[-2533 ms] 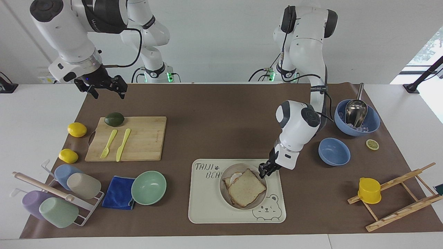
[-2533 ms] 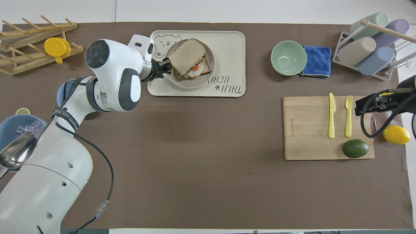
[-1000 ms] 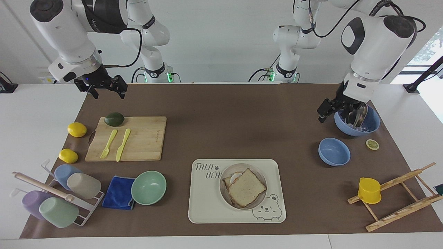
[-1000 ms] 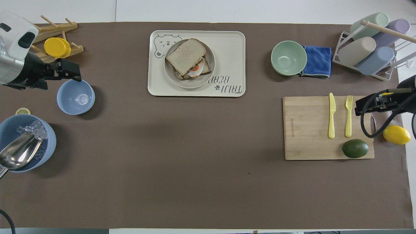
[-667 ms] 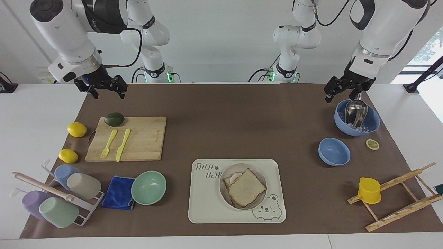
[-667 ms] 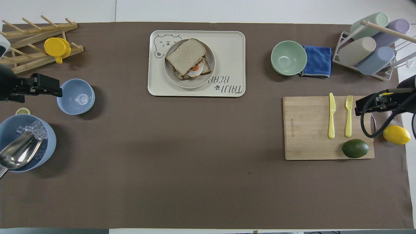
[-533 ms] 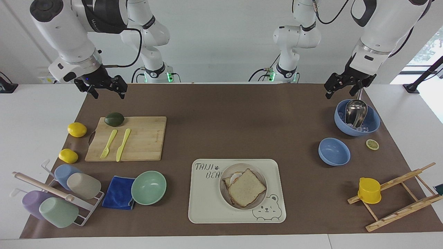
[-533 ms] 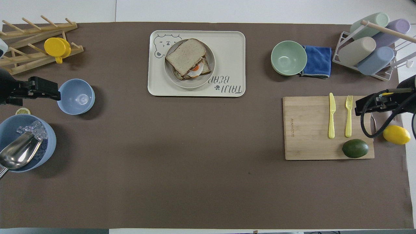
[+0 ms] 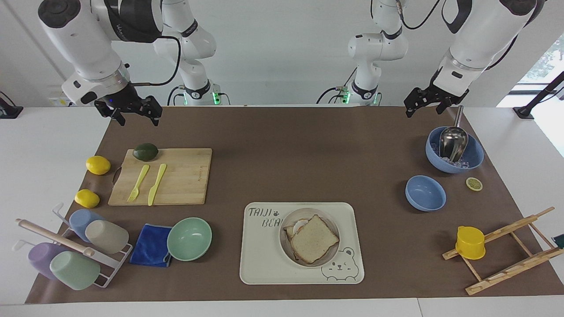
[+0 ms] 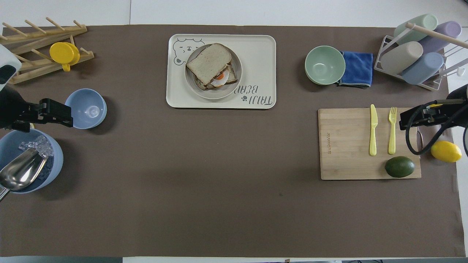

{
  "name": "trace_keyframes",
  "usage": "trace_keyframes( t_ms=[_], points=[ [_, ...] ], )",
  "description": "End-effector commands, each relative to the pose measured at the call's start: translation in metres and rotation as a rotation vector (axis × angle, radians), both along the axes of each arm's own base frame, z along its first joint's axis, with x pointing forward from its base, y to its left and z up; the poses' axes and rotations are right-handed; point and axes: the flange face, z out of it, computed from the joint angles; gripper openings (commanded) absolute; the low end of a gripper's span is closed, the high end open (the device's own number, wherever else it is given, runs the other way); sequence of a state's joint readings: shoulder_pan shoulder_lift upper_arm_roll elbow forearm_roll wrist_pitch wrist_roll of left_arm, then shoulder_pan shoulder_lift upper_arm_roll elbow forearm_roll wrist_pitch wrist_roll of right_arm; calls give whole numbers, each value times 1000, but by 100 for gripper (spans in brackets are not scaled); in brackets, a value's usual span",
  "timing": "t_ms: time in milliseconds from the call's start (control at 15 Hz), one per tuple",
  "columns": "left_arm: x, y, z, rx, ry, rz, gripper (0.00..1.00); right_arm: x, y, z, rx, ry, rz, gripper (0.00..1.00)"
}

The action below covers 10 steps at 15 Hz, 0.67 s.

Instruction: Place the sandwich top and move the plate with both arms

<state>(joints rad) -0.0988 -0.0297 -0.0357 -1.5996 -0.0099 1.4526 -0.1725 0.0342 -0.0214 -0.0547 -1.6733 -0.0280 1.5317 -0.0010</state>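
Observation:
The sandwich top (image 9: 313,239), a pale speckled slice with a brown crust, lies on the egg toast in the round cream plate (image 9: 308,211). The overhead view shows the same slice (image 10: 209,58) and plate (image 10: 215,94), with egg peeking out beneath. The plate sits on the bear tray (image 9: 264,264). My left gripper (image 9: 424,109) hangs open and empty, high over the mat beside the ice bowl, well clear of the plate. My right gripper (image 9: 135,118) waits open and empty, raised over the mat's corner by the cutting board.
A cutting board (image 9: 185,176) carries a yellow fork, a knife and an avocado, with two lemons beside it. A mint bowl (image 9: 189,239), blue cloth and cup rack (image 9: 70,251) sit toward the right arm's end. Toward the left arm's end are a small blue bowl (image 9: 425,193), an ice bowl with scoop (image 9: 454,149) and a wooden rack (image 9: 506,255).
My left gripper has left the plate's rim, swung over to the ice bowl and risen well above it, empty. The slice stays on the sandwich. The right arm has not moved.

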Motion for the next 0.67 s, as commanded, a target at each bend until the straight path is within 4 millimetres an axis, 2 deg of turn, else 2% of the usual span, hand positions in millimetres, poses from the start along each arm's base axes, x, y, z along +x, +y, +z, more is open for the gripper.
trace_keyframes(
  t_ms=[0,133,600],
  points=[
    [3,4,5,5,-71,-10,100,-5,-1,3,22,-3,-22,100],
    [8,4,8,-9,-95,-4,100,-5,-1,3,22,-3,-22,100],
    [2,0,5,-42,-56,1,100,-5,-1,3,22,-3,-22,100]
  ],
)
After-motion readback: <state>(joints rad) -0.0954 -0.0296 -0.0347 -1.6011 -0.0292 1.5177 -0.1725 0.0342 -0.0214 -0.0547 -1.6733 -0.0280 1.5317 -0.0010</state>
